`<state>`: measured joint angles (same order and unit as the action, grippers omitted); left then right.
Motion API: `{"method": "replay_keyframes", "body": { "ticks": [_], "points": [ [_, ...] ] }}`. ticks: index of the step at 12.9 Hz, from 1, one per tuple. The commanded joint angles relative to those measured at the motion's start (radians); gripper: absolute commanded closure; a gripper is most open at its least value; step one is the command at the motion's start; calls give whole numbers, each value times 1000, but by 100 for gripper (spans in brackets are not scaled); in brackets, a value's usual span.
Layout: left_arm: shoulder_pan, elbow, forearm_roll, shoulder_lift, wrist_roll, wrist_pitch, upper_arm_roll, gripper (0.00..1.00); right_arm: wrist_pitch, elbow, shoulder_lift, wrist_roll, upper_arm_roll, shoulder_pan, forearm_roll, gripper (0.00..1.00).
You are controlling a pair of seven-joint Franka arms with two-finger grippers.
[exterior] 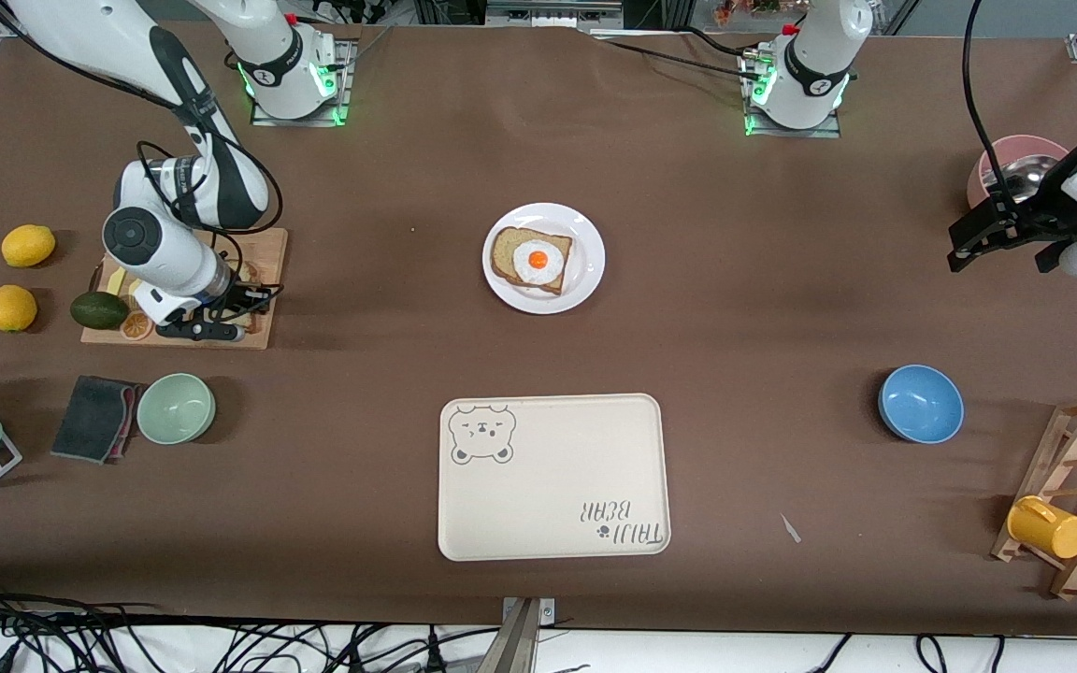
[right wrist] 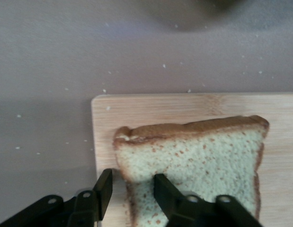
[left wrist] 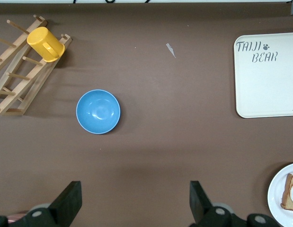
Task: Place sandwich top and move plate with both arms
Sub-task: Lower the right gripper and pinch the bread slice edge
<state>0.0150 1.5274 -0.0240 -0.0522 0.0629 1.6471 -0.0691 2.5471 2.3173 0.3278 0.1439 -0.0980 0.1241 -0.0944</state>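
Note:
The sandwich top (right wrist: 198, 151), a plain speckled slice with darker crust, lies flat on a wooden cutting board (exterior: 269, 250) (right wrist: 106, 137) at the right arm's end of the table. My right gripper (exterior: 237, 304) (right wrist: 132, 176) is down on it and closing. One finger sits over the crumb, the other beside the crust with a small gap. The white plate (exterior: 587, 236) (left wrist: 276, 189) stands mid-table with an egg-topped bread slice (exterior: 531, 260) on it. My left gripper (exterior: 1001, 254) (left wrist: 134, 185) waits wide open over bare table at the left arm's end.
A cream bear tray (exterior: 552, 477) (left wrist: 269, 85) lies nearer the camera than the plate. A blue bowl (exterior: 920, 403) (left wrist: 98, 111) and a wooden rack with a yellow mug (exterior: 1048, 526) are at the left arm's end. Lemons (exterior: 28, 245), an avocado (exterior: 99, 309), a green bowl (exterior: 176, 408) and a cloth (exterior: 94, 418) surround the board.

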Motion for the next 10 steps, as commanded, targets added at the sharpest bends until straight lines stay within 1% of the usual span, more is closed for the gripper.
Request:
{"method": "replay_keyframes", "body": {
  "ticks": [1,3,4,6,10],
  "points": [
    [-1,-33,-2,-15,-8,-18,2,0,1,-4,39,9,1,8,-4,63],
    [-1,-33,-2,-15,-8,-18,2,0,-4,-4,43,13,3,8,-4,90],
    [0,-33,-2,-15,-8,-18,2,0,-4,-4,43,13,3,9,-4,100],
    [-1,-33,-2,-15,-8,-18,2,0,-22,-7,33,10,1,9,-5,100],
    [0,-33,-2,-17,-8,-18,2,0,-171,-73,-2,0,1,9,-13,100]
  ]
}}
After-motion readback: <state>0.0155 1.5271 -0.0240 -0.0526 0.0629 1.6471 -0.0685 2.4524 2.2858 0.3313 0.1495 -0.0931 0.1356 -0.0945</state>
